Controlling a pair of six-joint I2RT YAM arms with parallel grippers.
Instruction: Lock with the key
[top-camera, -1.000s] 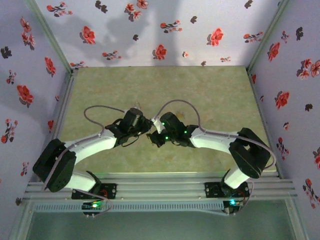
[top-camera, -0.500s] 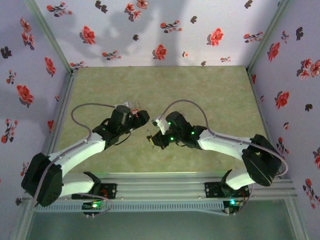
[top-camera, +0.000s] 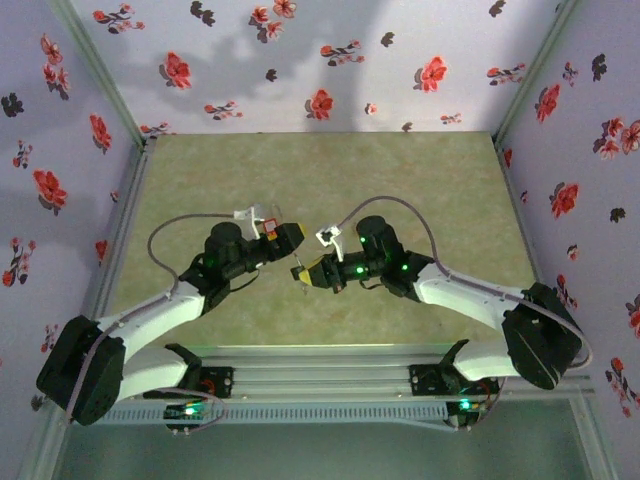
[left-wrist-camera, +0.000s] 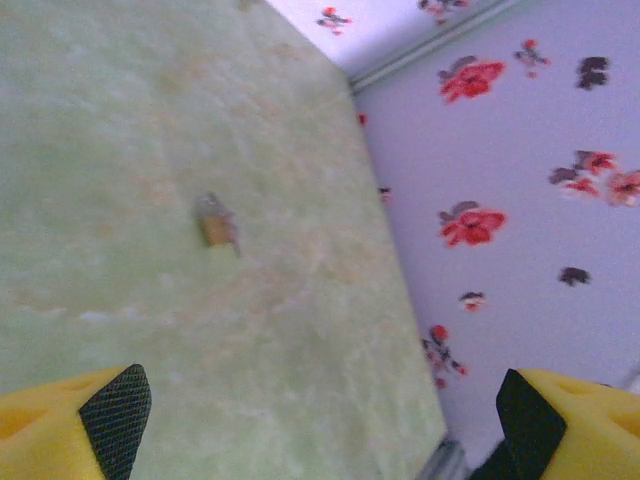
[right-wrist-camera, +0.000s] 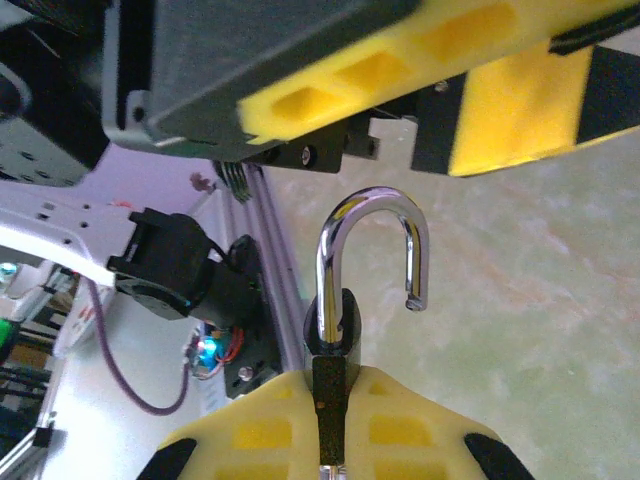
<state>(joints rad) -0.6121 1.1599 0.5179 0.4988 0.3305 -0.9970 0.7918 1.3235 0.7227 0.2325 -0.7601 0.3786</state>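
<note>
The left arm (top-camera: 170, 300) and the right arm (top-camera: 470, 295) both reach in over the green counter (top-camera: 330, 170) from its near edge, elbows out. Their tips point at each other near the middle, very close together. The right end effector (right-wrist-camera: 330, 400) pinches the lock (right-wrist-camera: 338, 318) by its body, with the shiny loop open and sticking out toward the other arm. The left end effector (left-wrist-camera: 320, 415) has its yellow fingers (left-wrist-camera: 100, 410) spread wide with nothing between them, and a small brown thing (left-wrist-camera: 215, 222), too blurry to name, lies on the counter beyond it.
</note>
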